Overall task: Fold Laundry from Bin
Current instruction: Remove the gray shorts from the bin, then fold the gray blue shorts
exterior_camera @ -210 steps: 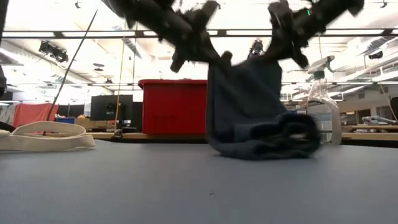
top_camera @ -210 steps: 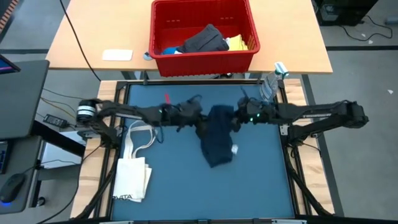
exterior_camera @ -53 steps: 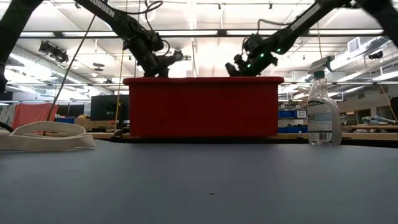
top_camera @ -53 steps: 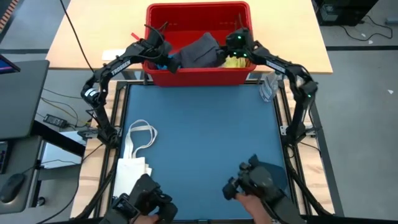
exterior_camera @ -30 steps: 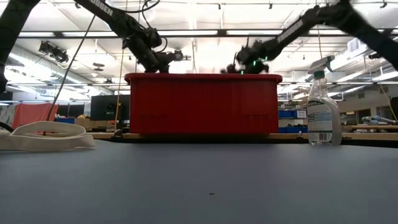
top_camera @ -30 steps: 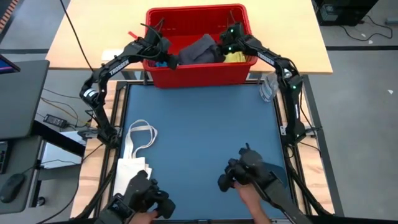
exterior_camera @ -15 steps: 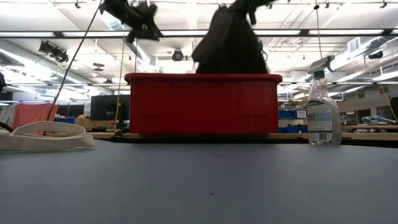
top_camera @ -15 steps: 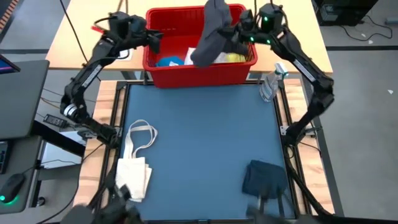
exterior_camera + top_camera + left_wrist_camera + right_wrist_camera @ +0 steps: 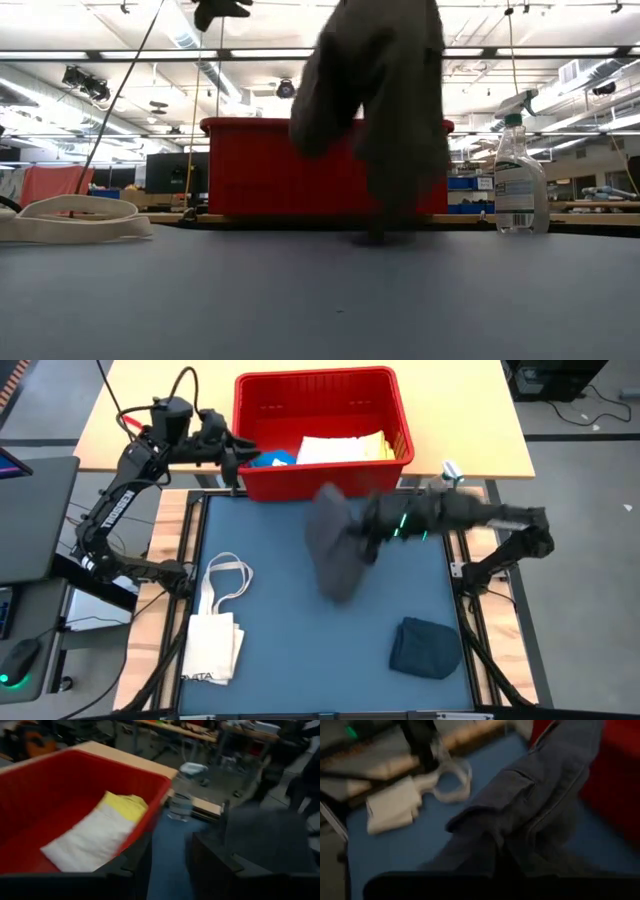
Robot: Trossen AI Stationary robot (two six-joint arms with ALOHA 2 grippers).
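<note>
Grey cloth [image 9: 333, 550] is hanging in mid-air just in front of the red bin [image 9: 322, 478], over the blue counter [image 9: 300, 650], and you are carrying it clenched in the right claw [image 9: 368, 534]. In the low view its lowest edge is just about brushing the counter. Inside the bin, white, yellow and bright blue pieces [image 9: 340, 448] are lying unfolded, waiting their turn. A dark navy piece [image 9: 425, 647] is sitting folded well in front of the bin, toward the right corner. Your left claw [image 9: 228, 455] is hovering beside the bin's left wall, holding nothing that I can see; whether it is spread or closed I cannot tell. You are in the transfer step: one garment is out, not yet laid down. Next, I judge, you are needing to lower it flat in front of the bin and bring the left claw over to take a corner.
</note>
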